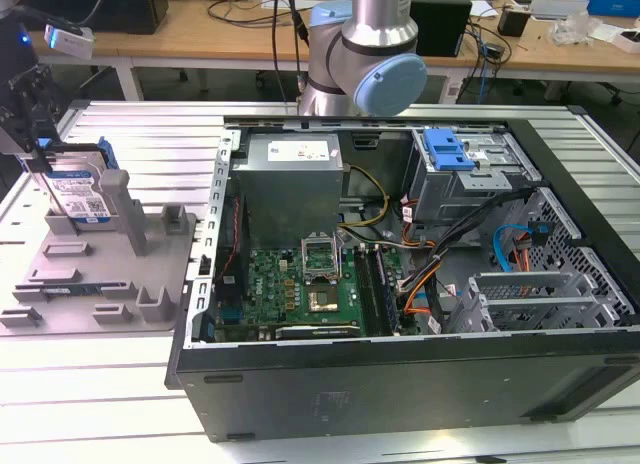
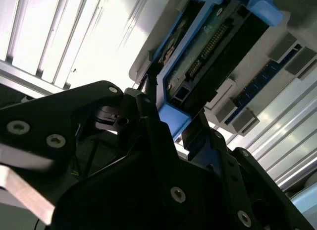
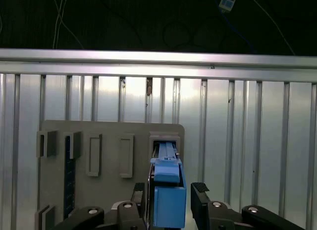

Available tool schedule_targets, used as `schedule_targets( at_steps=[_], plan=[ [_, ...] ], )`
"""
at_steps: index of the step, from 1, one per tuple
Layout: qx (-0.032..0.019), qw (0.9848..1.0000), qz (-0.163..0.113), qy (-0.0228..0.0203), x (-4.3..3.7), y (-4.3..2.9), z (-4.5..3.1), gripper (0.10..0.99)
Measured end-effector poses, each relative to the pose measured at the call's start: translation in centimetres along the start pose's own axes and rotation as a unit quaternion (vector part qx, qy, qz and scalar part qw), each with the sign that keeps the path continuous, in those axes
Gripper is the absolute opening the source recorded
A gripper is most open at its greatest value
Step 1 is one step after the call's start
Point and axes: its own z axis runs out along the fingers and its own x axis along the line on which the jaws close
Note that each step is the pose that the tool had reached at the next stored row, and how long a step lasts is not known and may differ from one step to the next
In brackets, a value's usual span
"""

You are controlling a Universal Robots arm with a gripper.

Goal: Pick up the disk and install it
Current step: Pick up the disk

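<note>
I read the disk (image 1: 80,196), at nine o'clock in the exterior view, as bare silver metal under a glossy paper label, framed in smooth bright blue plastic. In the first wrist view the pincer (image 3: 169,198) looks matt black, dull links with shinier screw heads. The worktop (image 1: 150,134) is ribbed aluminium with a satin sheen; the holder (image 1: 100,272) is matt grey plastic. The computer case (image 1: 400,384) at five o'clock is black sheet metal, matt painted.

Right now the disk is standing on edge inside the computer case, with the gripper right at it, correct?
Not inside the computer case. The exterior view shows the disk standing on edge in the grey holder tray outside it, at the exterior view's left; in the first wrist view the gripper is right at it.
</note>
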Motion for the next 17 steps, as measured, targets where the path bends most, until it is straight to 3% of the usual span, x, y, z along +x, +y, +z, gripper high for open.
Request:
schedule_targets(
  at_steps=[1,17],
  plan=[
    [0.0,1.0,0.0,0.0,0.01,0.01,0.05,0.455],
    [0.0001,1.0,0.0,0.0,0.05,0.08,0.31,0.455]
  ],
)
